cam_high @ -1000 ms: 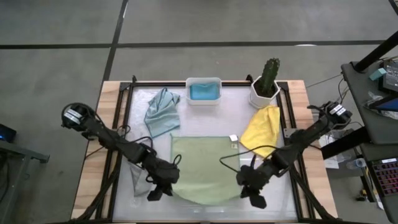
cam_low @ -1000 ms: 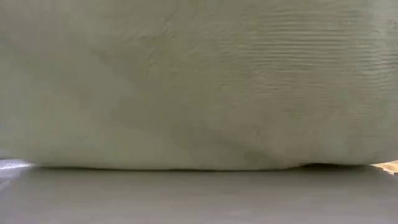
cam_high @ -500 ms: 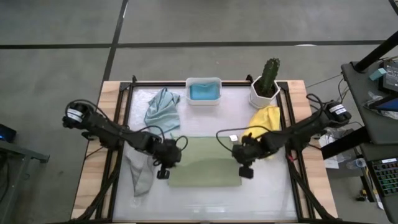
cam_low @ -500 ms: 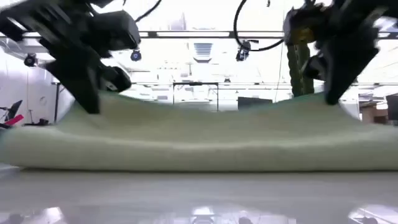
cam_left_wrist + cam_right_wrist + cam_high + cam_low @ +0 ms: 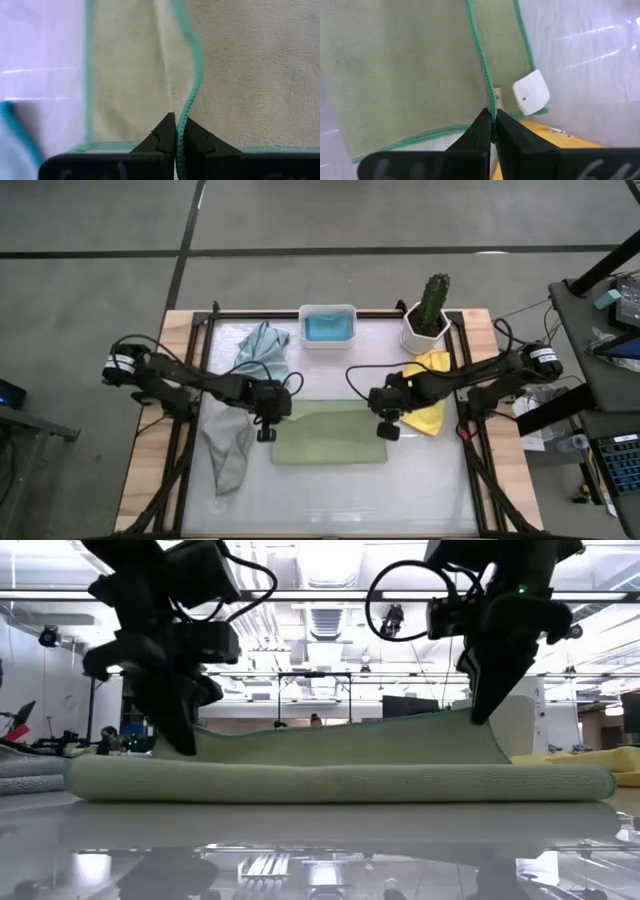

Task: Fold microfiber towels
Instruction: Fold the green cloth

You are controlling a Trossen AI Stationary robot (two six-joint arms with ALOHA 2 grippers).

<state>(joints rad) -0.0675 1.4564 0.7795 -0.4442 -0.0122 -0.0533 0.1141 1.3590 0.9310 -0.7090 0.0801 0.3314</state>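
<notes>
The sage green towel (image 5: 330, 444) lies folded at the table's middle, its fold toward the near edge (image 5: 340, 782). My left gripper (image 5: 265, 434) is shut on its upper layer at the left. My right gripper (image 5: 388, 429) is shut on the same layer at the right. The pale blue-grey towel (image 5: 262, 352) lies crumpled at the far left. The grey towel (image 5: 228, 458) lies at the left. The yellow towel (image 5: 430, 402) lies at the right. The bright blue towel (image 5: 327, 327) sits in a white tub. My left gripper pinches the teal-stitched hem (image 5: 189, 102) of the green towel's upper layer between its two fingers, slanting down from above. That end is raised off the lower layer (image 5: 215, 745), and the fold rests on the table. My right gripper pinches the stitched hem (image 5: 485, 90) of the upper layer's right end between its two fingers, slanting down from above. That end is held up (image 5: 470, 725), higher than the left end. The layer sags between both grippers.
A cactus in a white pot (image 5: 428, 315) stands at the far right, next to the white tub (image 5: 327, 311). A small white tag (image 5: 531, 92) lies by the green towel's far right corner. A dark frame (image 5: 205, 380) borders the table's work surface.
Both grippers have gone from the near edge toward the far edge and tipped more steeply downward, staying shut. They carried the green towel's near edge over with them, so the spread towel is now folded in half, its far part staying in place.
</notes>
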